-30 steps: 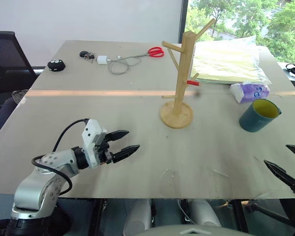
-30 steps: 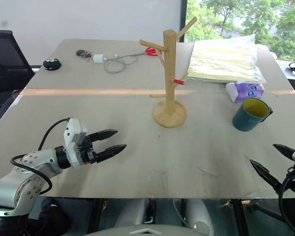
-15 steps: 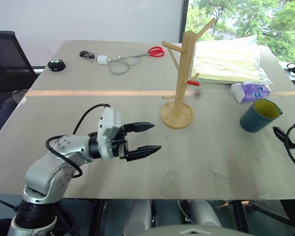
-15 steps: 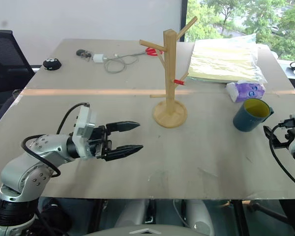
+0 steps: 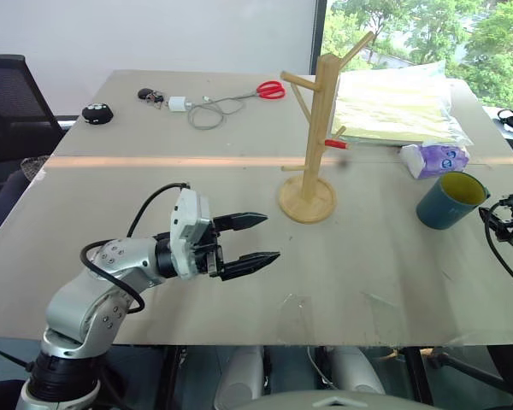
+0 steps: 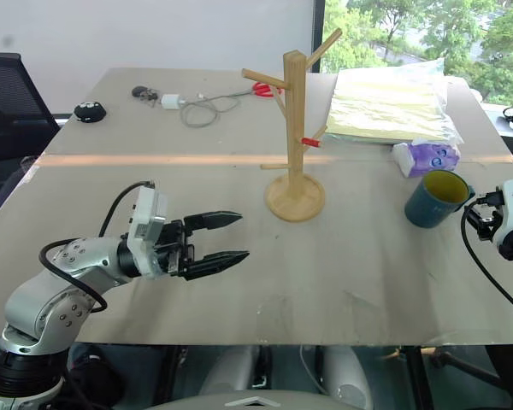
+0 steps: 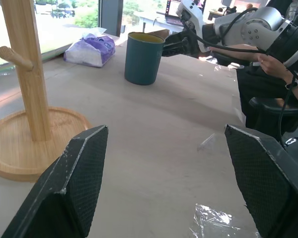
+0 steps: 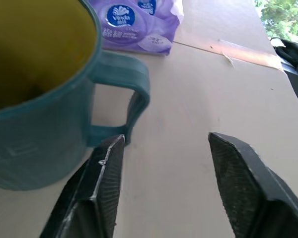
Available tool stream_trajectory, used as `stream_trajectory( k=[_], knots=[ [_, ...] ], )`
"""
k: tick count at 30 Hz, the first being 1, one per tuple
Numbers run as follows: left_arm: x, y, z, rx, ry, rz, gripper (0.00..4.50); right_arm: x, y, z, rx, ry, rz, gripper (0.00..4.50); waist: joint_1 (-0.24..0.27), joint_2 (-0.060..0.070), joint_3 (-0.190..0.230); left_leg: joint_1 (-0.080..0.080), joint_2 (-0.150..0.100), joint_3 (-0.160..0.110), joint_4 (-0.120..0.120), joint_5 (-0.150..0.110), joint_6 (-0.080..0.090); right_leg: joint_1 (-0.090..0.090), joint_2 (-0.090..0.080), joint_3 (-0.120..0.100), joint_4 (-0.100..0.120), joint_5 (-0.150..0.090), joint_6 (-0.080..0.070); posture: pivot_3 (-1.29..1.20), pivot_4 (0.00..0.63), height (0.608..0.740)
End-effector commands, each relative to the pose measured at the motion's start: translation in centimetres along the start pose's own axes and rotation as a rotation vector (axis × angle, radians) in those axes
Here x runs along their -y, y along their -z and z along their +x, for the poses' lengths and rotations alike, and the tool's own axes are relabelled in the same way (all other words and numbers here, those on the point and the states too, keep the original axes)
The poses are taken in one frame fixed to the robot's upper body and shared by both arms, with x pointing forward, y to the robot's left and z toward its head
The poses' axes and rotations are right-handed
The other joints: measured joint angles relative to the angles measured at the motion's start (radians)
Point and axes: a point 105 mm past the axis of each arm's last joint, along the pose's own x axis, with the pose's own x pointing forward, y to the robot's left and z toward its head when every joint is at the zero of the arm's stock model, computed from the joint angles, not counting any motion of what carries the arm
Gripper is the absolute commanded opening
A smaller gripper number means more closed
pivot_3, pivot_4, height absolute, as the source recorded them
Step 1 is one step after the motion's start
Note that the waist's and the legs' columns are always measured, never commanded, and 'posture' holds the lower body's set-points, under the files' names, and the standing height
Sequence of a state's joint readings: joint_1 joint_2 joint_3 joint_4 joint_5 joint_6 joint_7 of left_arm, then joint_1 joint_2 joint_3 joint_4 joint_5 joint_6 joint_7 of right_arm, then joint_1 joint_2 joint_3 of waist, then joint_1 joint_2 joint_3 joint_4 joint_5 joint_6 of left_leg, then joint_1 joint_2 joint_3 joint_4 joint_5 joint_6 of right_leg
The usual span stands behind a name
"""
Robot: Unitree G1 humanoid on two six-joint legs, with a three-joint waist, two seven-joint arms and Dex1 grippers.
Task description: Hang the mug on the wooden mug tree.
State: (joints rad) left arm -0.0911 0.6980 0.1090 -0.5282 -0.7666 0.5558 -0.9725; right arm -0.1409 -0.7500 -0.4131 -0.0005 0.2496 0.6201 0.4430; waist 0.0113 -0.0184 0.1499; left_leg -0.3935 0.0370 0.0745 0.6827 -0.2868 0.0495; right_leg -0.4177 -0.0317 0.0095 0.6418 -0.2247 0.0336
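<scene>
One dark teal cylindrical mug with a glossy yellow inside and a looped side handle is standing upright on the matte beige desk, near its right edge, just in front of one purple plastic tissue pack. My right end effector is sitting just beside the mug's handle, its two black textured fingers spread apart and gripping nothing. One light wooden mug tree, a square post on a round dished base with angled pegs, one of them red-tipped, is standing mid-desk, well apart from the mug. My left end effector is hovering over the desk in front of the tree, its two black tapered fingers apart and empty. One pair of red-handled scissors is lying at the far side.
</scene>
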Motion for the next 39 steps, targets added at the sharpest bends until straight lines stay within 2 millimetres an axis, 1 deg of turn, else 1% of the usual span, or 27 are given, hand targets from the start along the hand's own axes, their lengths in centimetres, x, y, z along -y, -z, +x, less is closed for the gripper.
stream_trajectory(
  k=[1, 12, 21, 25, 31, 36, 39],
  knots=[
    [0.4, -0.8, -0.1, 0.02, 0.003, 0.047, 3.84, 0.2, -1.5, 0.0, 0.054, -0.009, -0.017, 2.94, 0.0, 0.0, 0.0, 0.0, 0.0, 0.0, 0.0, 0.0, 0.0, 0.0, 0.0, 0.0, 0.0, 0.0, 0.0, 0.0, 0.15, 0.74],
    [0.7, -0.6, -0.3, 0.022, -0.001, 0.04, 3.84, -0.9, -2.1, 1.8, 0.078, -0.054, 0.001, 2.94, -0.002, 0.0, 0.0, 0.0, 0.0, 0.0, 0.0, 0.0, 0.0, 0.0, 0.0, 0.0, 0.0, 0.0, 0.0, 0.0, 0.15, 0.74],
    [1.0, -0.8, -0.6, 0.033, 0.01, 0.025, 3.84, -2.3, -2.7, 3.1, 0.108, -0.096, 0.036, 2.94, -0.003, 0.0, 0.0, 0.0, 0.0, 0.0, 0.0, 0.0, 0.0, 0.0, 0.0, 0.0, 0.0, 0.0, 0.0, 0.0, 0.15, 0.74],
    [1.1, -0.9, -0.6, 0.033, 0.009, 0.028, 3.84, -2.5, -2.9, 3.2, 0.117, -0.105, 0.044, 2.94, -0.002, 0.0, 0.0, 0.0, 0.0, 0.0, 0.0, 0.0, 0.0, 0.0, 0.0, 0.0, 0.0, 0.0, 0.0, 0.0, 0.15, 0.74],
    [1.0, -0.9, -0.6, 0.032, 0.002, 0.029, 3.84, -4.1, -3.6, 2.5, 0.133, -0.175, 0.046, 2.94, -0.002, 0.0, 0.0, 0.0, 0.0, 0.0, 0.0, 0.0, 0.0, 0.0, 0.0, 0.0, 0.0, 0.0, 0.0, 0.0, 0.15, 0.74],
    [1.0, -0.9, -0.5, 0.031, 0.001, 0.029, 3.84, -5.8, -3.5, 1.7, 0.106, -0.227, 0.045, 2.94, -0.002, 0.0, 0.0, 0.0, 0.0, 0.0, 0.0, 0.0, 0.0, 0.0, 0.0, 0.0, 0.0, 0.0, 0.0, 0.0, 0.15, 0.74],
    [0.9, -0.9, -0.5, 0.029, 0.0, 0.029, 3.84, -6.2, -4.0, 1.5, 0.12, -0.223, 0.042, 2.94, -0.002, 0.0, 0.0, 0.0, 0.0, 0.0, 0.0, 0.0, 0.0, 0.0, 0.0, 0.0, 0.0, 0.0, 0.0, 0.0, 0.15, 0.74]
  ],
)
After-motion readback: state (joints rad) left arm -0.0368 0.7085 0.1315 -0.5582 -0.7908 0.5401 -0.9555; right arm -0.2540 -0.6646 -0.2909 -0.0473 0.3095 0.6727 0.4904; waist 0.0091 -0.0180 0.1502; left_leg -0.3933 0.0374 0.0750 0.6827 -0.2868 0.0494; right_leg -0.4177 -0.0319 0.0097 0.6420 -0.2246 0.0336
